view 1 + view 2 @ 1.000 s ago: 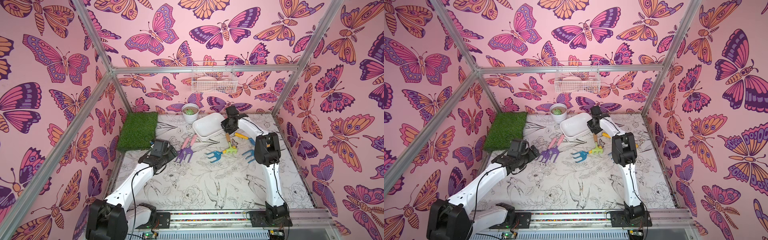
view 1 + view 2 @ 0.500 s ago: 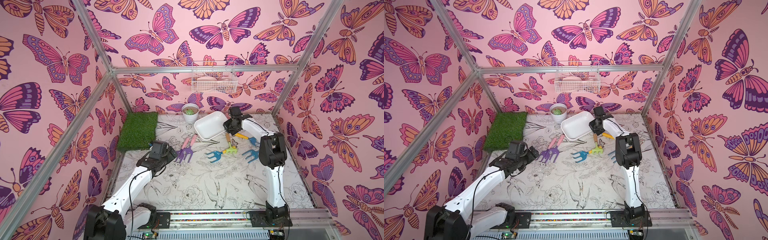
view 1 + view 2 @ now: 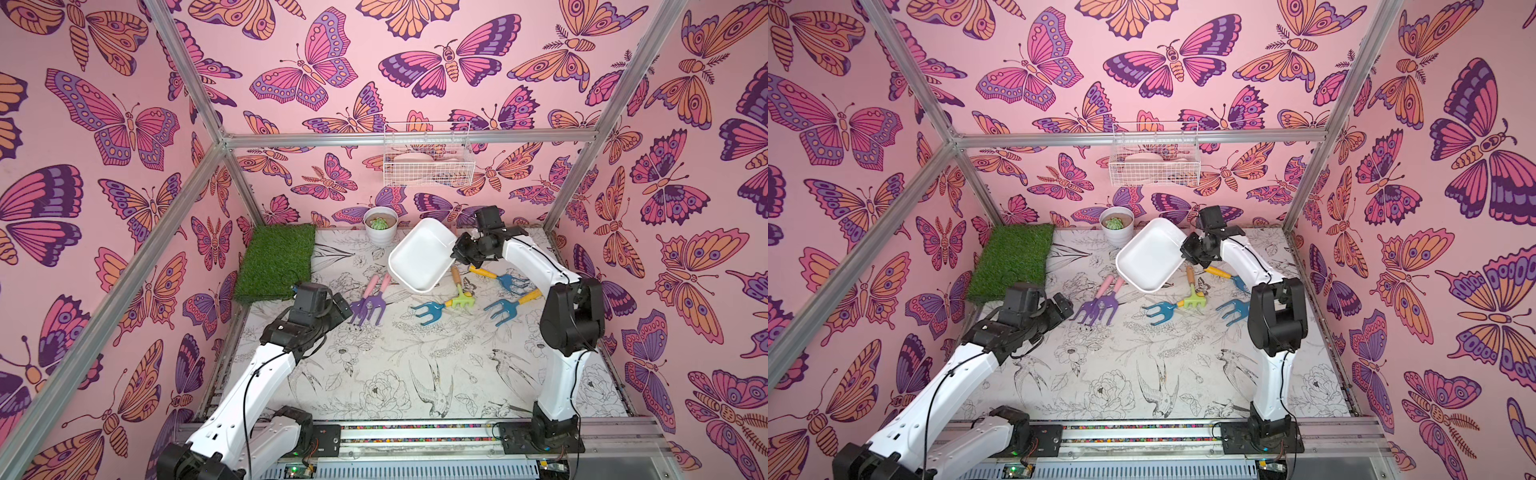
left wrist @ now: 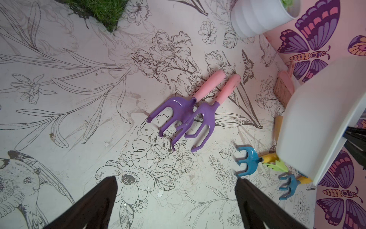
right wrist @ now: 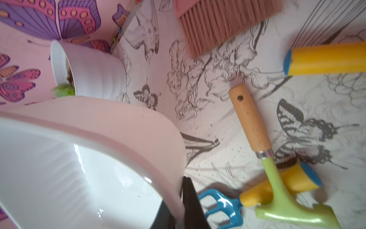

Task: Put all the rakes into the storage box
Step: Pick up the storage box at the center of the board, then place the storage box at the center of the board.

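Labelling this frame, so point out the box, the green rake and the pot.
box (image 3: 419, 259), in a top view, on its bare inner floor.
green rake (image 3: 462, 301), in a top view, on its green head.
pot (image 3: 380, 237), in a top view, on its outer wall.

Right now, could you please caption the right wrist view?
Right hand grips the rim of the storage box; the green rake lies on the table nearby.

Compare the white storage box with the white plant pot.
The storage box is shallow and rectangular; the plant pot is round and taller. The box is tilted up, its rim pinched by the right gripper; the pot stands upright, untouched. The box is empty; the pot holds a small green plant. Both are white.
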You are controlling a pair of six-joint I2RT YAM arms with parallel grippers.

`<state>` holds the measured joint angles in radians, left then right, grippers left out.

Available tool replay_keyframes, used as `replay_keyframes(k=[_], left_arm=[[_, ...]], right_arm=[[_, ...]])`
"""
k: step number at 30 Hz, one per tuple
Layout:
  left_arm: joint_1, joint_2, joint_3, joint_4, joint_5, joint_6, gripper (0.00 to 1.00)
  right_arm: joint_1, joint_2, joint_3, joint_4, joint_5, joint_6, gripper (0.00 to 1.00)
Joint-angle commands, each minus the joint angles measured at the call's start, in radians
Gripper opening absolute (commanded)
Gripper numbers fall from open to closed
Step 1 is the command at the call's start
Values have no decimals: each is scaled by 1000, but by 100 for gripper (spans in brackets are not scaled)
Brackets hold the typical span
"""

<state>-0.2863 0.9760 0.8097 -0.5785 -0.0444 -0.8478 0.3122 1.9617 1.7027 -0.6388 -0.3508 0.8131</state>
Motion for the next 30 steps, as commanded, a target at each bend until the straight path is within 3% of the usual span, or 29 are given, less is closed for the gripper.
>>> replay_keyframes(k=[1,10,16,21,30], left_arm=[[10,-32,32,-74,0,30,99],[18,-77,105,-135,-23,44,99],[21,-95,153,-166,-20,38,100],[20,-117,150,-191,-10,18,100],[21,-153,104,-194,20,-26,100]], right_arm=[[12,-100,-50,-97,-87,-219,0],[174,-282,-247,-268,-108,-403,0],[332,-333,-420,-199,-39,-272,0],[445,-278,-428,-171,64,-186,0],[490,-179,-385,-146,139,-134,0]])
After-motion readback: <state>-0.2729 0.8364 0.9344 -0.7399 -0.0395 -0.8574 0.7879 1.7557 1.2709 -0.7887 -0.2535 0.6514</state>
